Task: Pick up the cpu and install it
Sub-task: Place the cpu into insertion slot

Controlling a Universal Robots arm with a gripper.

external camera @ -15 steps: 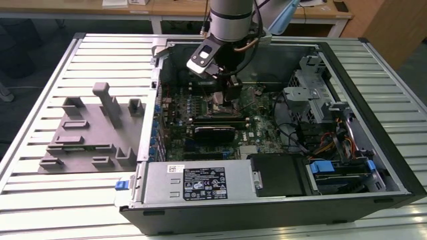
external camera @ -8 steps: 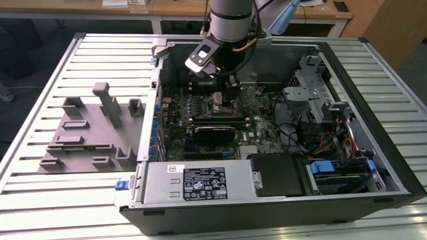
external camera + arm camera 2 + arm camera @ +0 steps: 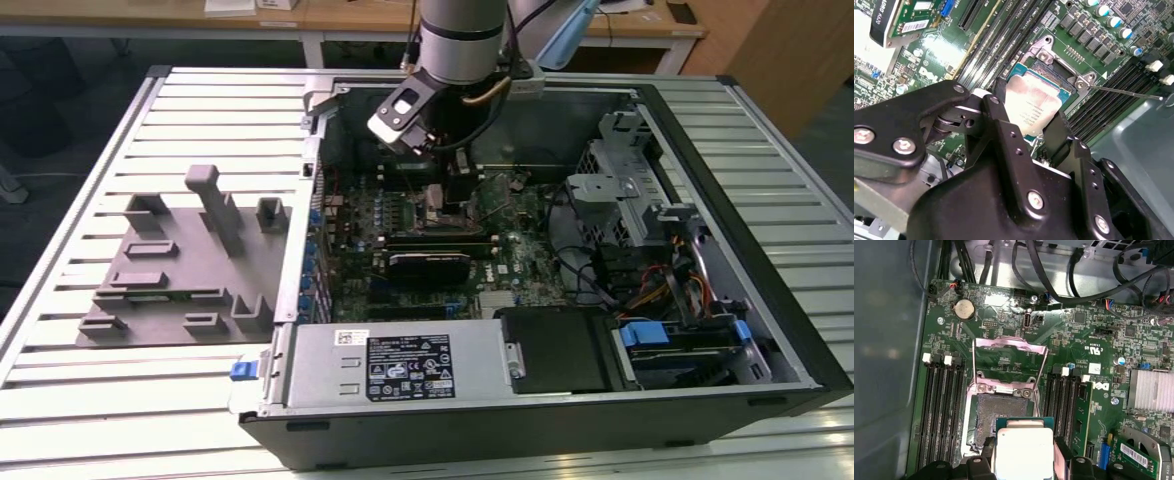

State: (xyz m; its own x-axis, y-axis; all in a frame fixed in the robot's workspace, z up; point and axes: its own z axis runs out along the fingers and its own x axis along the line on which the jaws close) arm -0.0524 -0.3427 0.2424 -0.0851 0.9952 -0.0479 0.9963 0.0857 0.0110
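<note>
The jaws are pinched narrowly on two opposite edges of the cpu (image 3: 1024, 450), holding it just over the open socket (image 3: 991, 415) — apparently not yet seated. It looks light, thin and stiff — probably fragile underneath, so an edge grip suits it.

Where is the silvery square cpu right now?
In the first wrist view, the silvery square cpu is gripped in the black hand, just over the open metal-framed socket on the green motherboard.

Open computer case (image 3: 534, 432), grey fixture (image 3: 184, 272), slatted table (image 3: 80, 400)
</note>
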